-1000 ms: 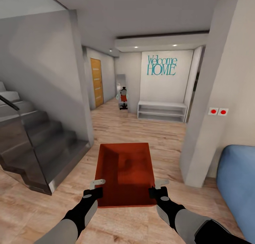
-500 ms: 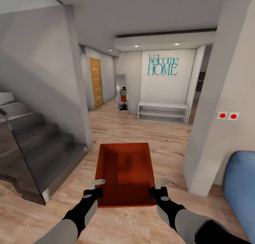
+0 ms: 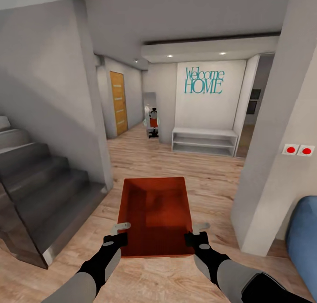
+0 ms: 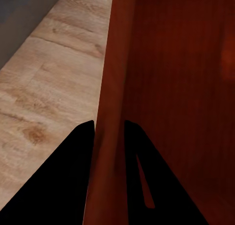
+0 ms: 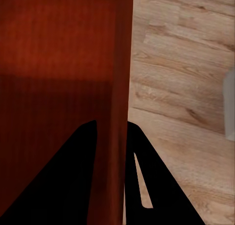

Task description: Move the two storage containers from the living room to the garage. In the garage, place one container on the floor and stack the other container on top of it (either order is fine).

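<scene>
An orange-red open-top storage container (image 3: 155,215) hangs in front of me above light wood plank flooring, held level between both arms. My left gripper (image 3: 118,233) is shut on its left wall (image 4: 113,87), one finger on each side of the thin wall. On the opposite side my right gripper (image 3: 196,233) is shut on the right wall (image 5: 118,78) the same way. The container is empty inside.
Grey stairs (image 3: 39,193) rise at the left beside a white wall. A white pillar (image 3: 273,162) with two red buttons (image 3: 298,150) and a blue seat (image 3: 304,237) stand at the right. Ahead lie a hallway with a wooden door (image 3: 118,101), a low white shelf (image 3: 204,141) and a "Welcome HOME" wall.
The whole view has slid forward: stairs and pillar have drifted outward and nearer, so the base has advanced. Both grippers keep the same hold on the container.
</scene>
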`<state>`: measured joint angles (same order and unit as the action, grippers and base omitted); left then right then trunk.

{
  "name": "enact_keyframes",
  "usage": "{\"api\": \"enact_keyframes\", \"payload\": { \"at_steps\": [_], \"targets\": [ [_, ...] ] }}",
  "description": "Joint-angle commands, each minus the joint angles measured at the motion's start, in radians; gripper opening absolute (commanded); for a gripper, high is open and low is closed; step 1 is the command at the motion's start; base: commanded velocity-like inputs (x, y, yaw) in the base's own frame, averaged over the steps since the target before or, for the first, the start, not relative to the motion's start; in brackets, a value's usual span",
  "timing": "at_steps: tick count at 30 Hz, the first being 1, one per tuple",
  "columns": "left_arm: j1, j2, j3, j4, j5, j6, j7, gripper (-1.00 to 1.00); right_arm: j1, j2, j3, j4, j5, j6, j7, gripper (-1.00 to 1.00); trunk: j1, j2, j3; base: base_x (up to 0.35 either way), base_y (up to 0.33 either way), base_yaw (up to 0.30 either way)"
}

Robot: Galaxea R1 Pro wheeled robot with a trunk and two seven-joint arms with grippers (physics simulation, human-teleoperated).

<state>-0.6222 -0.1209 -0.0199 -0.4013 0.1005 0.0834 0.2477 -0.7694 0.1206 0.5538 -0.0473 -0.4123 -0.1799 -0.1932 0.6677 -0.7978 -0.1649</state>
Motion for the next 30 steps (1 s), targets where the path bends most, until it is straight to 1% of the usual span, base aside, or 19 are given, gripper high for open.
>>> {"api": "enact_keyframes", "payload": {
  "at_steps": [1, 30],
  "targets": [
    [-0.001, 0.022, 0.031, -0.001, 0.024, 0.006, 0.008, -1.0, -0.001, -0.01, -0.034, -0.004, 0.012, -0.012, -0.002, -1.0, 0.001, -0.001, -0.001, 0.322, 0.0, 0.0],
    [-0.001, 0.021, 0.031, -0.001, 0.024, 0.006, 0.008, -1.0, -0.001, -0.01, -0.034, -0.004, 0.012, -0.012, -0.002, -1.0, 0.001, -0.001, -0.001, 0.322, 0.0, 0.0]
  ]
}}
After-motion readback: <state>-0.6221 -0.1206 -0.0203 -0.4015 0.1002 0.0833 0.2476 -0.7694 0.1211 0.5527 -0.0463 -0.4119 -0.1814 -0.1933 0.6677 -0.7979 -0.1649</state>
